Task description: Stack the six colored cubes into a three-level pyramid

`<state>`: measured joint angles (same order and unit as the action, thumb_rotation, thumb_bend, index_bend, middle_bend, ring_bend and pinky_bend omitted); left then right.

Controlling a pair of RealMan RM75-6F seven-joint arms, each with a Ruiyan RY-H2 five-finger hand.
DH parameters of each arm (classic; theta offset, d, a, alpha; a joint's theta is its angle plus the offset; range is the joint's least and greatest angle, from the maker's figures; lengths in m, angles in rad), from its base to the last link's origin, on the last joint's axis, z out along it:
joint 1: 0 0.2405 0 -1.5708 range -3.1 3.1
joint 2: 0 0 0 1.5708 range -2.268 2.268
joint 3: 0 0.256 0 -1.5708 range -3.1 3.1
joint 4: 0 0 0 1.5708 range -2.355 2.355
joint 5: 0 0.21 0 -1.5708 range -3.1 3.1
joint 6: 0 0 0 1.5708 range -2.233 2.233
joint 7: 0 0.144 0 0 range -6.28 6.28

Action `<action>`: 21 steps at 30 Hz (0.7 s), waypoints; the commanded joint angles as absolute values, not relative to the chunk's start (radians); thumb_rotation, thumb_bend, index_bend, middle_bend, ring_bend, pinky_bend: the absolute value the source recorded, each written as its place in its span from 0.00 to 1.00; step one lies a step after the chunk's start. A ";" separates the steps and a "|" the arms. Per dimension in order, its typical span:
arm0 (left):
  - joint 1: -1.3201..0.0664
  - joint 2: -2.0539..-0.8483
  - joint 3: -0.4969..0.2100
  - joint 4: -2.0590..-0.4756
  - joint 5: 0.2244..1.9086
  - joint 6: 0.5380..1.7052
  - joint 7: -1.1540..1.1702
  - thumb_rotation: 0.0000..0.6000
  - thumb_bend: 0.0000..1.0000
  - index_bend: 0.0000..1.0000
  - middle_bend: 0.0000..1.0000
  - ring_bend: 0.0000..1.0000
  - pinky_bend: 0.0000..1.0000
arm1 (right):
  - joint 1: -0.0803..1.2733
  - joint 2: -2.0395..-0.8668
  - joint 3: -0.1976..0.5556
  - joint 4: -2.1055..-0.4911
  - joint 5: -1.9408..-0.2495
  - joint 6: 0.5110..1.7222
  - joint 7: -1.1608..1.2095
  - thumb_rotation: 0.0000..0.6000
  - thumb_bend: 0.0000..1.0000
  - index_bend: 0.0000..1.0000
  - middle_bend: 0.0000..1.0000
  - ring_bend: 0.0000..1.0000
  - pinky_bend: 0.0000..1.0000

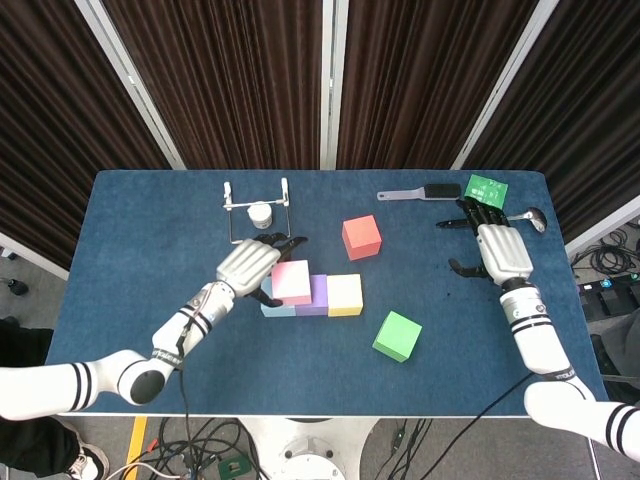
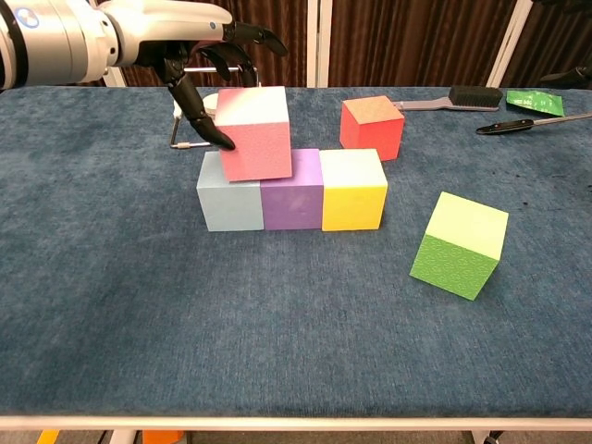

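A light blue cube (image 2: 227, 205), a purple cube (image 2: 291, 190) and a yellow cube (image 2: 352, 189) stand in a row mid-table. My left hand (image 2: 199, 55) grips a pink cube (image 2: 255, 133) that sits over the seam between the blue and purple cubes (image 1: 315, 291), its bottom edge on or just above them. A red cube (image 1: 361, 237) stands behind the row. A green cube (image 1: 397, 335) lies tilted to the front right. My right hand (image 1: 497, 245) hovers open at the right side of the table, holding nothing.
A wire rack with a small white jar (image 1: 259, 213) stands behind my left hand. A brush (image 1: 420, 192), a green packet (image 1: 487, 187) and a black-handled utensil (image 2: 533, 121) lie at the back right. The blue table (image 2: 277, 342) is bare in front.
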<state>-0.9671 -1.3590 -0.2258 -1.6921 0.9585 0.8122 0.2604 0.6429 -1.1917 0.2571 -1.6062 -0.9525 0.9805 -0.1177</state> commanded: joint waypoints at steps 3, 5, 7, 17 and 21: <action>-0.969 -1.359 -0.224 -1.684 0.968 0.808 0.245 1.00 0.11 0.09 0.47 0.11 0.20 | 0.642 -1.198 0.253 -1.596 -0.946 0.974 -0.120 1.00 0.17 0.00 0.00 0.00 0.00; -0.970 -1.357 -0.222 -1.682 0.971 0.804 0.236 1.00 0.11 0.08 0.47 0.11 0.19 | 0.642 -1.200 0.253 -1.592 -0.944 0.972 -0.119 1.00 0.17 0.00 0.00 0.00 0.00; -0.970 -1.358 -0.221 -1.678 0.972 0.800 0.227 1.00 0.11 0.08 0.47 0.11 0.19 | 0.642 -1.202 0.252 -1.590 -0.944 0.970 -0.117 1.00 0.17 0.00 0.00 0.00 0.00; -0.977 -1.362 -0.212 -1.667 0.978 0.792 0.214 1.00 0.11 0.08 0.47 0.11 0.19 | 0.642 -1.210 0.251 -1.579 -0.938 0.959 -0.115 1.00 0.17 0.00 0.00 0.00 0.00; -0.981 -1.365 -0.211 -1.661 0.975 0.789 0.210 1.00 0.11 0.08 0.46 0.11 0.19 | 0.643 -1.214 0.250 -1.574 -0.933 0.952 -0.114 1.00 0.17 0.00 0.00 0.00 0.00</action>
<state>-0.9805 -1.3649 -0.2108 -1.6610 0.9755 0.7893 0.2106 0.6426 -1.2139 0.2506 -1.5744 -0.9333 0.9526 -0.1137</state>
